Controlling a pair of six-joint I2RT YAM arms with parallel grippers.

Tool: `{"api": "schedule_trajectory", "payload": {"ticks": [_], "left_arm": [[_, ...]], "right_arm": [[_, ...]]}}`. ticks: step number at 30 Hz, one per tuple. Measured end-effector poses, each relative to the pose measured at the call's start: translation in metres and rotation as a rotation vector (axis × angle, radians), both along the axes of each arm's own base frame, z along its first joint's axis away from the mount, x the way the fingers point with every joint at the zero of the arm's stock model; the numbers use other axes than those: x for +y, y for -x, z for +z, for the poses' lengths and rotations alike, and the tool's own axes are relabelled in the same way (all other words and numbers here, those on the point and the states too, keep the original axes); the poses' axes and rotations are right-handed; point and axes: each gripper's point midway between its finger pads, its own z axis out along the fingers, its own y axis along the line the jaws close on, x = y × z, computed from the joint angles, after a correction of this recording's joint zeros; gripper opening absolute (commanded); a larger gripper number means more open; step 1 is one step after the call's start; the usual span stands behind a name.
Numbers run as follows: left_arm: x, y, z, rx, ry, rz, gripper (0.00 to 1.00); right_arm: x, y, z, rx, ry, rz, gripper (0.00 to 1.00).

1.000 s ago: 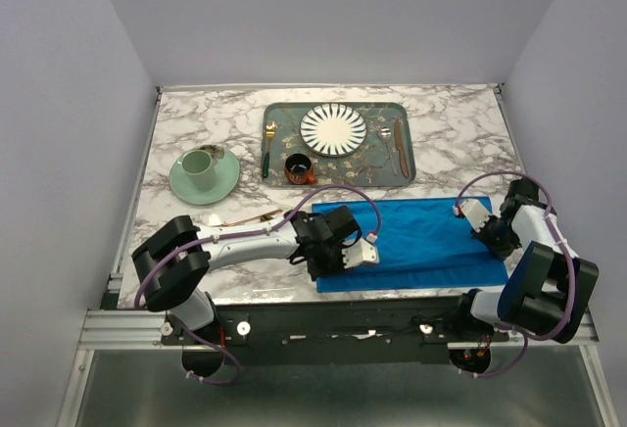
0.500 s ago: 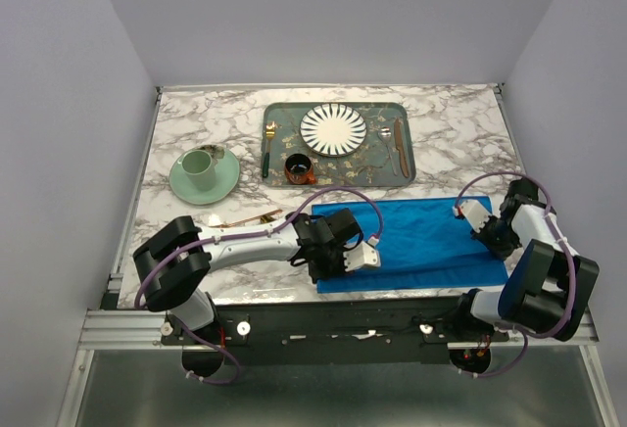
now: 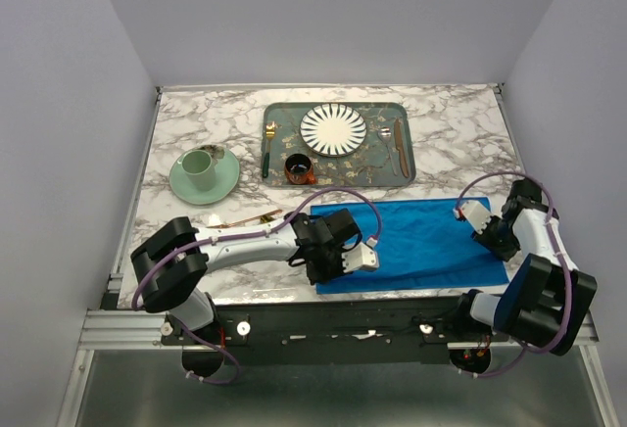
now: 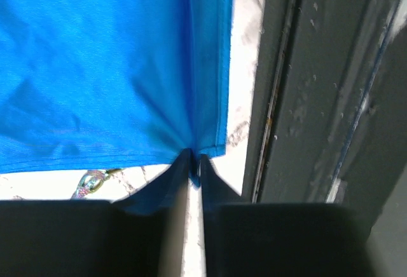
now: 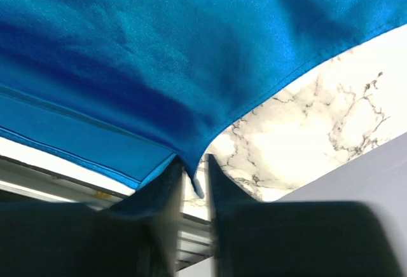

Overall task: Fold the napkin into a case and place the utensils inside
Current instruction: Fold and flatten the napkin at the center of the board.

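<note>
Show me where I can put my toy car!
Two bare spots: the far left corner, behind the green cup and beside the tray, and the far right side, between the tray and the table edge. The near side is crowded by the blue napkin, the robot arms and a fork.

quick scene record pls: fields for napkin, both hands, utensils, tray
napkin: bright blue, a wide flat sheet at the near edge of the table
left hand: at a left-side napkin corner, cloth tip between fingers, narrow gap, grip unclear
right hand: at a right-side corner, likewise, grip unclear
utensils: copper fork and spoon on table, left of napkin, outside it
tray: far side, holds striped plate
</note>
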Motion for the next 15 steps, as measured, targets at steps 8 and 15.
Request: {"api": "schedule_trajectory", "payload": {"ticks": [8,15], "left_arm": [[0.006,0.014,0.023,0.034,0.048,-0.046,0.50],[0.012,-0.003,0.040,0.013,0.103,0.009,0.48]], "right_arm": [[0.006,-0.003,0.026,0.010,-0.049,0.015,0.54],[0.020,-0.016,0.059,-0.025,-0.146,0.017,0.47]]}}
